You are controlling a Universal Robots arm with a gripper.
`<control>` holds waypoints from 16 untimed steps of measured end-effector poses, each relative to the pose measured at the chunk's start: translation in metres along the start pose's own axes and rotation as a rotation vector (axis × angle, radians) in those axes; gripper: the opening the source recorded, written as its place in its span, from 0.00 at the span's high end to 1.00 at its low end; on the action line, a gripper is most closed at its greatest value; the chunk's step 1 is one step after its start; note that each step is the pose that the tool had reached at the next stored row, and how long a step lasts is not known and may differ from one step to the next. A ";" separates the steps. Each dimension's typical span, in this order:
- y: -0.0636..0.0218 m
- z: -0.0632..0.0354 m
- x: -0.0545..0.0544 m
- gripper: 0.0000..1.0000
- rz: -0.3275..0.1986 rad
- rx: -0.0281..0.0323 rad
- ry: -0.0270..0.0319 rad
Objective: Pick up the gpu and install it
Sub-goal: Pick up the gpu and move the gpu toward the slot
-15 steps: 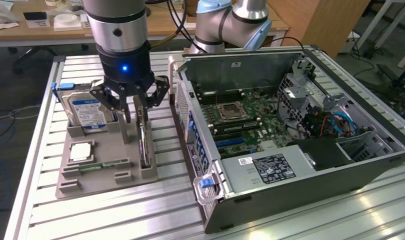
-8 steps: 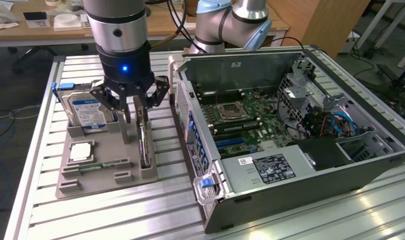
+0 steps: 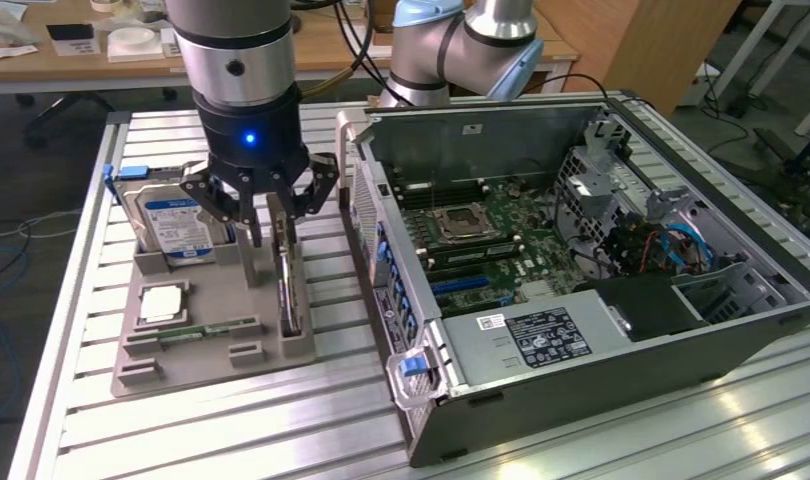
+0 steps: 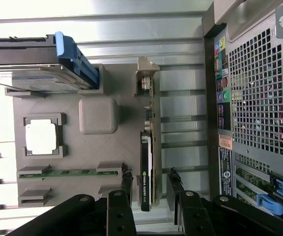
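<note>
At the exterior view's left, your hard drive (image 3: 176, 222) stood upright in the grey holder (image 3: 205, 300) on the table (image 3: 245, 430), with the processor (image 3: 162, 302) and the green memory stick (image 3: 198, 330) lying in their pockets in front of it.

Just right of those, your gripper (image 3: 274, 235) hung directly over the gpu (image 3: 289, 290), which stood on edge in its slot along the holder's right side, not yet lifted. In the wrist view the fingers (image 4: 127, 184) were apart and straddled the card's end away from the silvery bracket, with a sliver of daylight on each side, so nothing was clamped.

Further right, the open computer case (image 3: 619, 300) sat close beside the holder.

Your risk here was the closing squeeze. If one finger met the card first, it could tip the gpu in its slot. A grip that far toward one end could also let the card hang crooked, bind in the holder or drag it toward the case wall.
</note>
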State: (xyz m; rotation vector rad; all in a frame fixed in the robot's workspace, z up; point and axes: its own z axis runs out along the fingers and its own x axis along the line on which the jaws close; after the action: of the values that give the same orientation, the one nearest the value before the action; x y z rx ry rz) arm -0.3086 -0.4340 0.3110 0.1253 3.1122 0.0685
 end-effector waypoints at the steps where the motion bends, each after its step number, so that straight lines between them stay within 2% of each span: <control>1: 0.0000 0.0000 0.000 0.58 0.000 -0.0001 0.0000; 9: -0.0001 0.0025 0.000 0.58 0.000 0.0000 0.0000; 16: -0.0005 0.0107 0.000 0.58 0.000 -0.0001 0.0000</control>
State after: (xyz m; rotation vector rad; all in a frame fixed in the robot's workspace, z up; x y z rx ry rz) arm -0.3086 -0.4340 0.3003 0.1253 3.1122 0.0686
